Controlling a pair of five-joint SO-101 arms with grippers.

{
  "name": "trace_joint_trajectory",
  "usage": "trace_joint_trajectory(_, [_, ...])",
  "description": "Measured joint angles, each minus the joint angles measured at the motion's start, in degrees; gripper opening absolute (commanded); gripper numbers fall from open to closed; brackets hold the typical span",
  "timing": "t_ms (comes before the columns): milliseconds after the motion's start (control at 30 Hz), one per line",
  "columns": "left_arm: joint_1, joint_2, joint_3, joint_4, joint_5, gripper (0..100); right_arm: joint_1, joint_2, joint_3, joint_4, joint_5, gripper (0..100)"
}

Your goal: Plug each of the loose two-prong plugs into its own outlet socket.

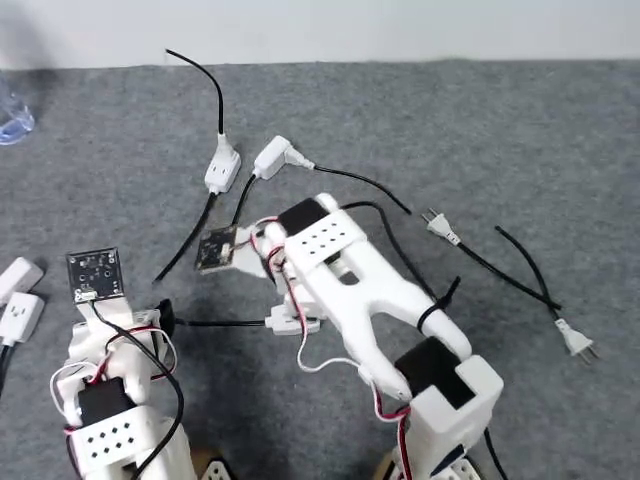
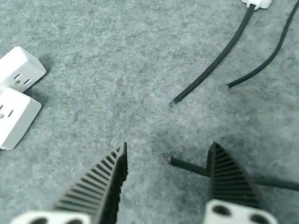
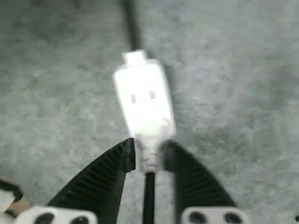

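Nearest us, both arms rise from the lower edge of the table, which is covered by a gray, short-piled carpet. The left arm stands at the left. Its left gripper hangs low over the carpet with its fingers spread wide and nothing held. The cut end of a black cord lies on the carpet under the gap. Near it, toward the table's left edge, one white outlet socket lies right beside a second outlet socket, both unplugged.

The right arm slants across the middle of the table. From its wrist we see the right gripper opening over the neck of a white slotted connector, just where the cord joins it. The two slots on the connector's face are turned toward the camera.

Farther out, to the right, the two loose plugs lie on bare carpet, well apart from the sockets on the left. One two-prong plug points its prongs up and left, and another plug lies near the right edge. Each trails a black cord.

Beyond the right arm's tip lie a white connector body and its neighbour, close together, each with black cord leaving both ends.

Farthest off, the carpet meets a plain white wall. A clear plastic object sits at the left edge near that wall.
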Motion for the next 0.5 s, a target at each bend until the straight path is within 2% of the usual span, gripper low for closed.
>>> trace_joint_trajectory(233, [1.67,0.00,1.14,0.00,-2.73,26,-4.22,-5.19,-3.52,8.62,3.96,35.0])
trace_joint_trajectory(367, [2.20,0.00,1.23,0.00,-3.08,26,-4.04,-7.12,-15.30,16.00,4.04,35.1])
trace_joint_trajectory(500, [2.37,0.00,1.23,0.00,-3.08,26,-3.16,-10.46,-27.69,16.35,0.00,35.1])
